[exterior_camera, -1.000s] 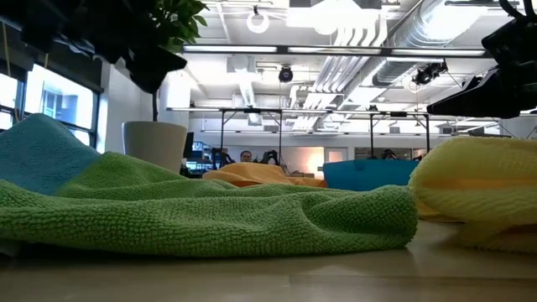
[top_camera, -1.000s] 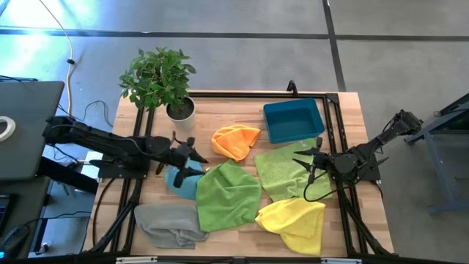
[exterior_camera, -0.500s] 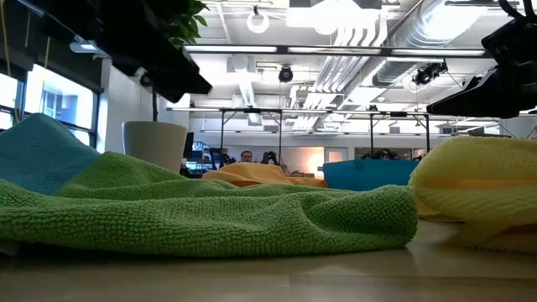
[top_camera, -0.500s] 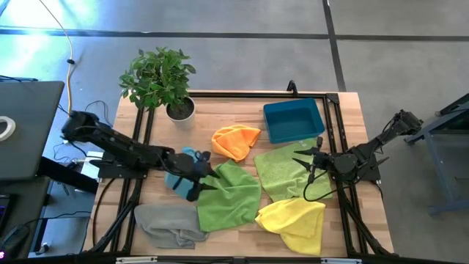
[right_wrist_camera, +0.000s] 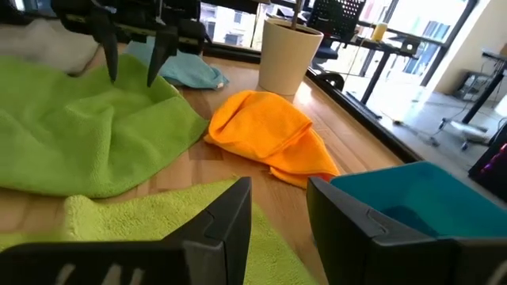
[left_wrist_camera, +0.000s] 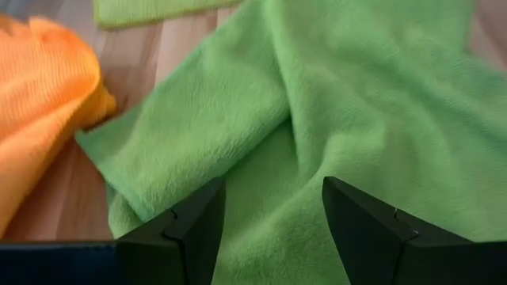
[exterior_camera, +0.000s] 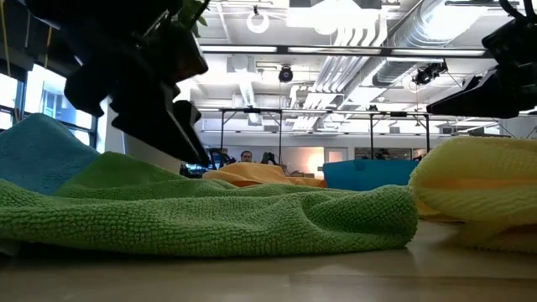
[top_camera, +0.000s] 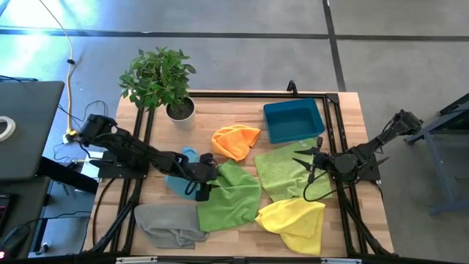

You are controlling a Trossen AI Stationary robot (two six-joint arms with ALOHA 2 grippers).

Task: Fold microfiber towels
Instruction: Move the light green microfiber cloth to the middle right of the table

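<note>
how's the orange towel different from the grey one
The orange towel lies bunched near the middle of the table, by the blue bin; the grey towel lies crumpled at the near edge on the left. The orange one lies alone on the wood; the grey one meets the green towel. Both are unfolded.

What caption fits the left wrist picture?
Left gripper, fingers open, hovers over the green towel beside the orange towel.
</note>
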